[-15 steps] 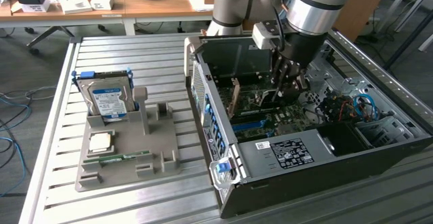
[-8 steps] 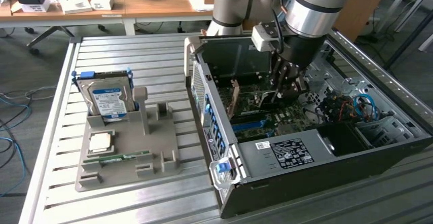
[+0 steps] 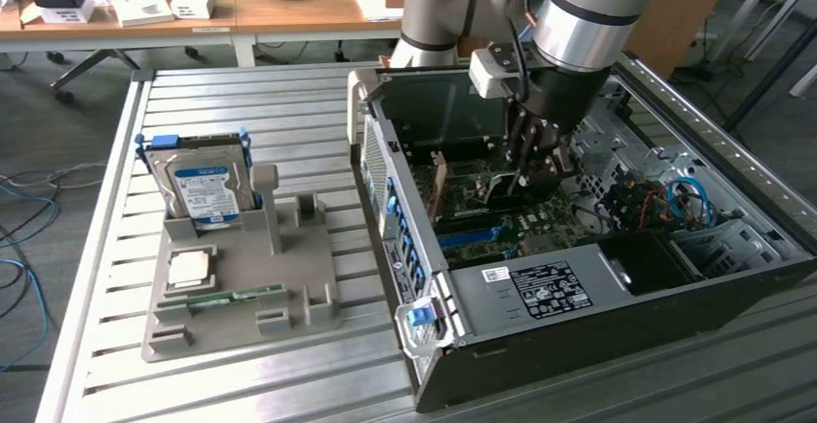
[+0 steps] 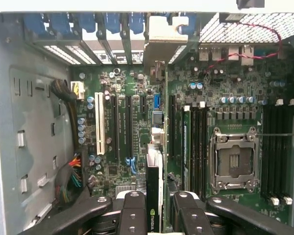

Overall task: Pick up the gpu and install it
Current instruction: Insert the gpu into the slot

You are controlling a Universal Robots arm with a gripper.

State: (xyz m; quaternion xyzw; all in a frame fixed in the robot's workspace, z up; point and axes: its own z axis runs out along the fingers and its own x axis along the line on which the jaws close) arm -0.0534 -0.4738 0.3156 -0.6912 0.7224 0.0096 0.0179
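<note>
My gripper (image 3: 527, 166) reaches down into the open computer case (image 3: 575, 289) and is shut on the gpu (image 4: 155, 164). The wrist view sees the card edge-on, a thin dark board with a green logo between the black fingers (image 4: 134, 208). Its silver bracket (image 4: 161, 36) is still a gap short of the case's rear slot openings. The card hangs just above the green motherboard (image 4: 122, 122), over the long black expansion slots beside the white one. In the exterior view the gpu (image 3: 500, 186) shows as a dark sliver below the fingers.
On the table at the exterior view's left, a grey fixture (image 3: 243, 294) holds an upright hard drive (image 3: 205, 189), a processor chip (image 3: 189, 268) and a green memory stick (image 3: 236, 297). Cables (image 3: 683, 203) and the power supply (image 3: 549, 289) crowd the case.
</note>
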